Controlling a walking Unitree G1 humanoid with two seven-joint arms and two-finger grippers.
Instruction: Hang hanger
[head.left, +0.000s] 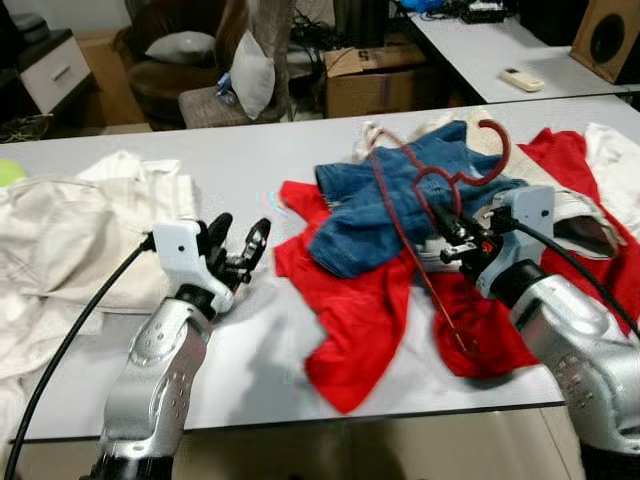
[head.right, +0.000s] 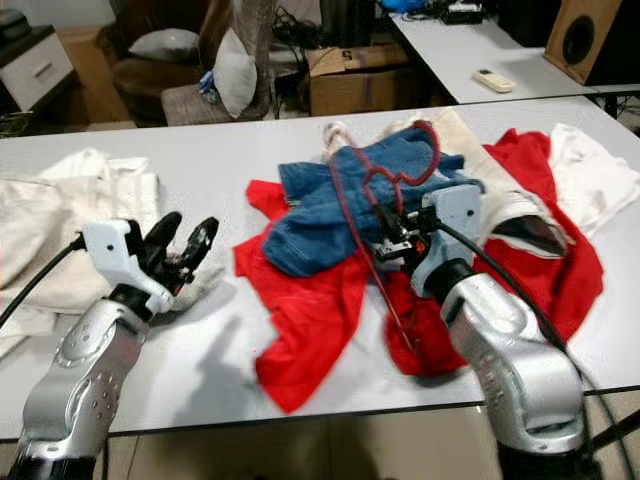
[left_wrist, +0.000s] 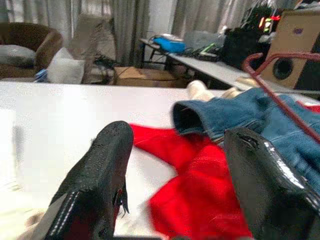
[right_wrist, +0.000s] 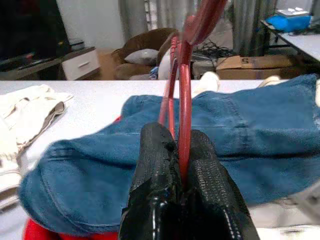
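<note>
Red hanger (head.left: 440, 185) | pinched in right claw (head.left: 447, 235) | over jeans (head.left: 400, 200)

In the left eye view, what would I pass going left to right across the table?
White cloth → left gripper, fingers open → red garment → jeans → right gripper, fingers shut on the red hanger → white garment at the far right.

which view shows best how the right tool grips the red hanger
The right wrist view: the right tool is shut on the red hanger, its wire pinched between both black fingers. The eye views show the hanger's whole outline over the jeans, but the grip is small. The left wrist view catches just a curved piece.
</note>
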